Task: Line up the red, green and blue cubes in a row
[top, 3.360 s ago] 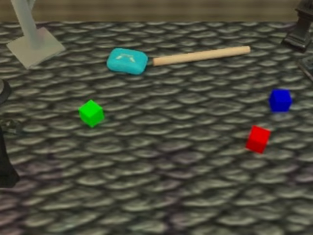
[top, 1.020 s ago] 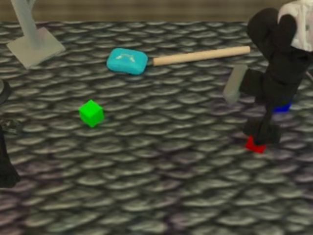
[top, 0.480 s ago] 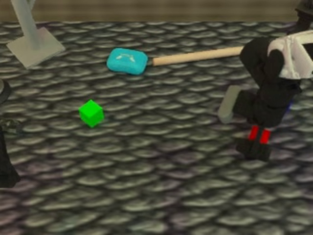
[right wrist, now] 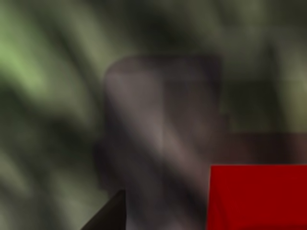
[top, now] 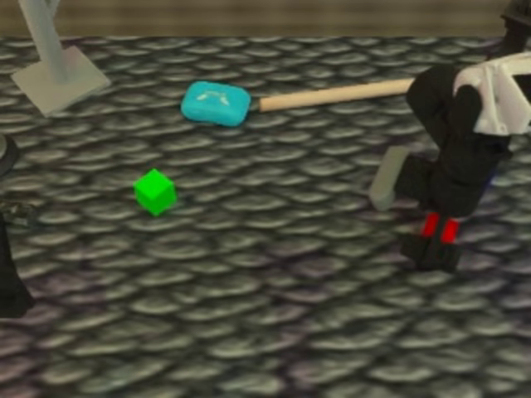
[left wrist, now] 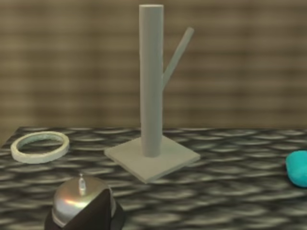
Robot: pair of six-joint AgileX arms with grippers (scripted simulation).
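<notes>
I take the green cube [top: 155, 191] as my landmark: it sits alone on the worktop [top: 274, 332], untouched, in front of the turquoise block [top: 216, 104] with its wooden stick [top: 336, 94]. Far to the right of the green cube my right pincer [top: 440, 230] is open around the red cube [top: 431, 225]; I see red showing between the two dark fingers in the top view, and the cube still rests on the worktop where it was. The right wrist view shows the same red face [right wrist: 258, 197] very close to the camera. The blue cube [top: 494, 176] is farther right of the green cube than the red one, and it is nearly all hidden behind the right arm; only a thin blue edge shows. My left arm is parked at the left edge, beyond the green cube, and I cannot tell how its pincer stands; its wrist camera looks at a grey stand [left wrist: 151, 96], a tape ring [left wrist: 39, 147] and a bell [left wrist: 81, 203]. In my judgement the task is only at its start: no row exists, no cube is in hand, and all three must yet be placed side by side.
</notes>
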